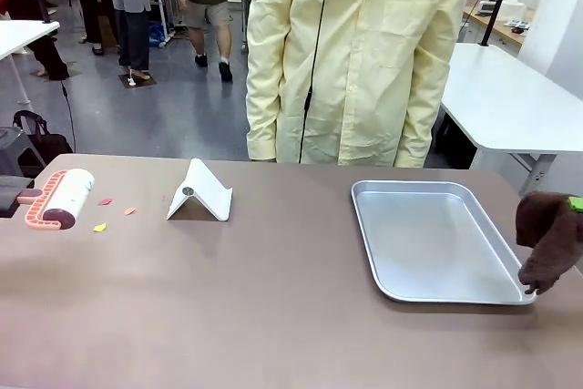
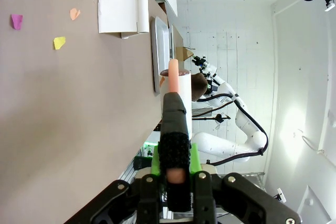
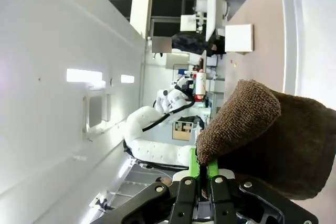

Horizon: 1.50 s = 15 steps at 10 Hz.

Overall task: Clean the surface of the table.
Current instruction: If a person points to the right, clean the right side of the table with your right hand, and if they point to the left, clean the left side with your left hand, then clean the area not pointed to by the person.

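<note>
Stretching its long axis left to right, the table (image 1: 273, 316) spans the foreground. The left gripper (image 2: 174, 167) clamps the lint roller (image 1: 66, 196) handle at far left. The right gripper (image 3: 202, 167) pinches a brown cloth (image 1: 545, 239) just right of the tray (image 1: 428, 234). The left wrist view adds a purple scrap (image 2: 17, 21).

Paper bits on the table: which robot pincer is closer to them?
Left. The left pincer holds the lint roller right beside the paper bits; the right pincer holds a brown cloth just past the tray.
</note>
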{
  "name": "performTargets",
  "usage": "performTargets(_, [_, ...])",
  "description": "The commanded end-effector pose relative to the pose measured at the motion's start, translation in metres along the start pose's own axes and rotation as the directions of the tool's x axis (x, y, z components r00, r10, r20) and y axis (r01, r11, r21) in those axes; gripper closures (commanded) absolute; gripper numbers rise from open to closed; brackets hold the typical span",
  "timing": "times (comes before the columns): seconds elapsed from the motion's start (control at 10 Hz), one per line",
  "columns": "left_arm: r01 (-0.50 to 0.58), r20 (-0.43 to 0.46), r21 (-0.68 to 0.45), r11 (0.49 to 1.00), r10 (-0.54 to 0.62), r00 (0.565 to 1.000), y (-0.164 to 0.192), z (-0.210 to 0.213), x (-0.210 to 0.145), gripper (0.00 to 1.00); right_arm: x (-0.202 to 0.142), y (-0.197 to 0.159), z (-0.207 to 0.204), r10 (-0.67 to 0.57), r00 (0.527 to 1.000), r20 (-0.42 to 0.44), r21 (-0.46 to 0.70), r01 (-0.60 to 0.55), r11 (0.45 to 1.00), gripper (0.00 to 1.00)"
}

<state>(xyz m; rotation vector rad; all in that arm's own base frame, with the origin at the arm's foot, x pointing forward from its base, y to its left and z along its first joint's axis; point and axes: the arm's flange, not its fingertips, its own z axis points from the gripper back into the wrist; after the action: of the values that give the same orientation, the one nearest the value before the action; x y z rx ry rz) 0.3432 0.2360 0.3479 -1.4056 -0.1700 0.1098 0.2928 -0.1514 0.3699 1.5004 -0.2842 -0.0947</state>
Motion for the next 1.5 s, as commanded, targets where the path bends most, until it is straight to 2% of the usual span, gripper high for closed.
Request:
performTargets(0.0, [0.014, 0.002, -0.022, 1.0, -0.014, 1.0, -0.004, 0.0005, -0.0014, 1.0, 0.0162, -0.0064, -0.0053, 0.016, 1.0, -0.011, 0.015, -0.016, 1.0, 0.94])
performTargets(1.4, [0.014, 0.002, -0.022, 1.0, -0.014, 1.0, -0.004, 0.0005, -0.0014, 1.0, 0.0162, -0.0064, -0.0053, 0.016, 1.0, -0.011, 0.015, -0.016, 1.0, 0.94])
